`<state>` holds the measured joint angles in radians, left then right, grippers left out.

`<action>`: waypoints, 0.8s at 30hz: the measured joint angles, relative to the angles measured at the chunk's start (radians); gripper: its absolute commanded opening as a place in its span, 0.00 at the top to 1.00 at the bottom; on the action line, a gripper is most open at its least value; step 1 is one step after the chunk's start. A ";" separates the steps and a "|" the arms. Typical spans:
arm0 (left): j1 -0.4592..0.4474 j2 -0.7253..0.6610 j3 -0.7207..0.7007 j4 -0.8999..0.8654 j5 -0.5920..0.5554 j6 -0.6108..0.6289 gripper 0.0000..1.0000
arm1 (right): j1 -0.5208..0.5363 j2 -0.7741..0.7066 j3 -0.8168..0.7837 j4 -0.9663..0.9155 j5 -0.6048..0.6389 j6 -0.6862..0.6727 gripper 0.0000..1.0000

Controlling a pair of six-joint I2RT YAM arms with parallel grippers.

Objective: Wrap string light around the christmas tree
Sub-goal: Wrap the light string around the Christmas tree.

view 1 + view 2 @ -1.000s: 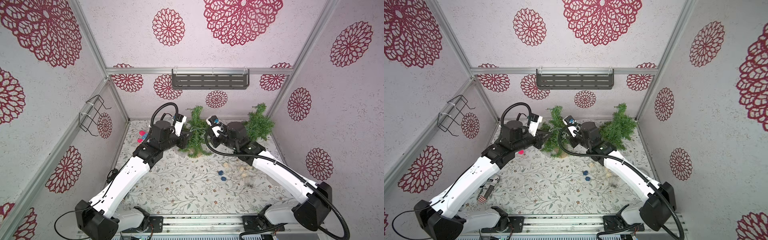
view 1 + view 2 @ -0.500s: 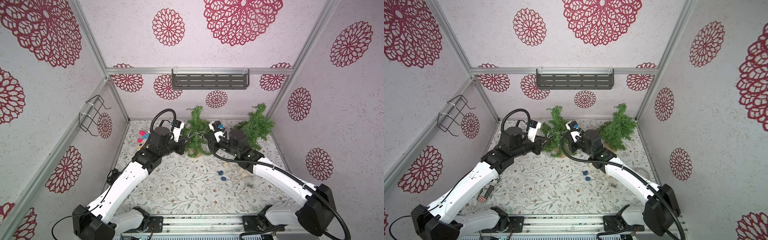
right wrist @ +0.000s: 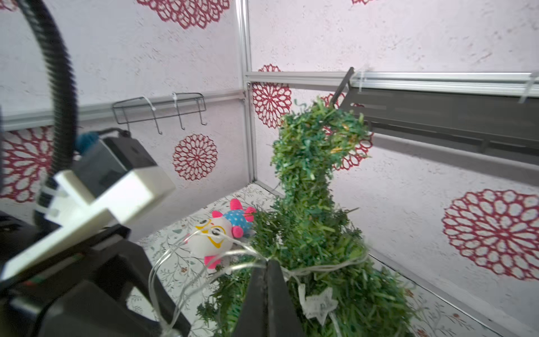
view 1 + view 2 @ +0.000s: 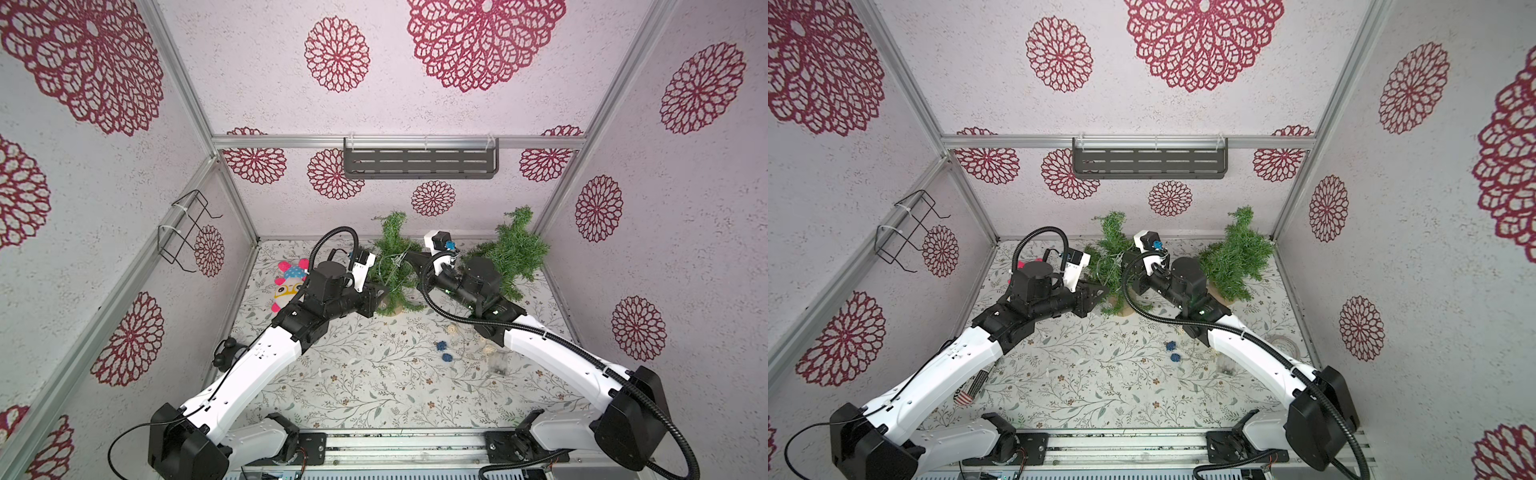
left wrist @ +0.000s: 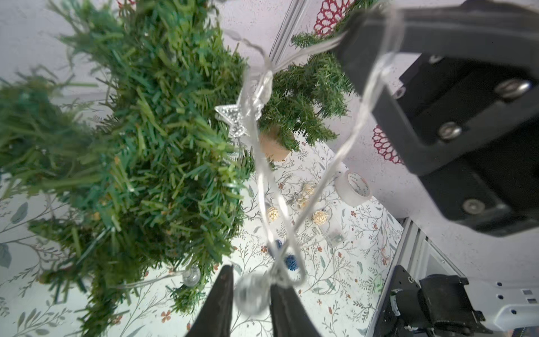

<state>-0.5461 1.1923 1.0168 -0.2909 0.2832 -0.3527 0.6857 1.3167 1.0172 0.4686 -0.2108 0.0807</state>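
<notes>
A small green christmas tree (image 4: 392, 266) (image 4: 1113, 253) stands at the back middle on a wooden foot. The clear-wire string light (image 5: 262, 175) with silver stars (image 3: 319, 305) hangs round its lower branches. My left gripper (image 4: 380, 291) (image 5: 252, 280) is at the tree's lower left. Its jaws stand apart with a blurred silver ball bulb between them. My right gripper (image 4: 406, 258) (image 3: 267, 262) reaches in from the right and is shut on the wire at its tips. The string's loose loops hang in the air between the grippers.
A second green tree (image 4: 515, 253) stands at the back right, behind my right arm. A plush toy (image 4: 291, 282) lies at the back left. Two blue ornaments (image 4: 442, 351) and a tape roll (image 4: 1283, 345) lie on the floor. A grey shelf (image 4: 419, 162) hangs on the back wall.
My left gripper has sunk toward the tree's lower branches and its jaws have parted. The right gripper has closed on the wire and shifted a little.
</notes>
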 measured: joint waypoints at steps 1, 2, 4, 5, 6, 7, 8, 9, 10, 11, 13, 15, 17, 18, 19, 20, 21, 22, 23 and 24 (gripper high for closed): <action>0.003 -0.006 -0.008 -0.009 -0.006 0.000 0.63 | 0.002 -0.007 -0.018 0.011 -0.006 0.007 1.00; 0.010 -0.014 -0.017 -0.018 -0.008 0.000 0.58 | 0.003 -0.018 -0.044 0.021 -0.005 0.013 1.00; 0.021 -0.028 -0.025 -0.030 -0.012 0.001 0.49 | 0.006 -0.040 -0.100 0.028 0.008 0.018 1.00; 0.026 -0.036 -0.025 -0.036 -0.013 0.002 0.46 | 0.008 -0.050 -0.132 0.028 0.023 0.018 1.00; 0.031 -0.043 -0.025 -0.042 -0.016 0.006 0.44 | 0.008 -0.057 -0.160 0.026 0.034 0.018 1.00; 0.035 -0.050 -0.024 -0.051 -0.019 0.010 0.42 | 0.008 -0.061 -0.180 0.026 0.045 0.018 1.00; 0.042 -0.059 -0.023 -0.069 -0.024 0.017 0.40 | 0.008 -0.064 -0.201 0.023 0.054 0.018 1.00; 0.047 -0.068 -0.020 -0.087 -0.024 0.022 0.37 | 0.008 -0.065 -0.218 0.019 0.059 0.018 1.00; 0.055 -0.076 -0.017 -0.105 -0.024 0.026 0.35 | 0.008 -0.066 -0.229 0.018 0.063 0.018 1.00; 0.064 -0.082 -0.010 -0.121 -0.021 0.027 0.34 | 0.008 -0.067 -0.239 0.017 0.068 0.018 1.00; 0.084 -0.085 0.015 -0.143 -0.011 0.023 0.31 | 0.008 -0.071 -0.253 0.019 0.074 0.019 1.00; 0.092 -0.066 0.055 -0.141 0.008 0.005 0.29 | 0.008 -0.079 -0.267 0.025 0.076 0.023 1.00; 0.082 -0.030 0.092 -0.130 0.025 -0.013 0.29 | 0.008 -0.089 -0.278 0.029 0.076 0.028 1.00; 0.069 -0.005 0.105 -0.121 0.030 -0.023 0.29 | 0.009 -0.093 -0.282 0.030 0.077 0.029 1.00; 0.056 0.015 0.111 -0.113 0.034 -0.027 0.29 | 0.009 -0.096 -0.285 0.030 0.077 0.032 1.00; 0.039 0.040 0.112 -0.103 0.040 -0.037 0.30 | 0.009 -0.099 -0.285 0.031 0.078 0.035 1.00; 0.024 0.063 0.111 -0.095 0.047 -0.045 0.31 | 0.009 -0.101 -0.285 0.033 0.078 0.036 1.00; 0.014 0.081 0.109 -0.087 0.050 -0.053 0.32 | 0.009 -0.103 -0.285 0.035 0.078 0.037 1.00; 0.004 0.101 0.107 -0.082 0.055 -0.061 0.33 | 0.009 -0.104 -0.285 0.036 0.078 0.037 1.00; -0.004 0.118 0.106 -0.076 0.060 -0.068 0.34 | 0.010 -0.105 -0.285 0.036 0.077 0.037 1.00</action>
<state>-0.5503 1.3102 1.1229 -0.3668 0.3431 -0.4210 0.6952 1.2114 0.7322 0.5045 -0.1333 0.1177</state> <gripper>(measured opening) 0.679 0.044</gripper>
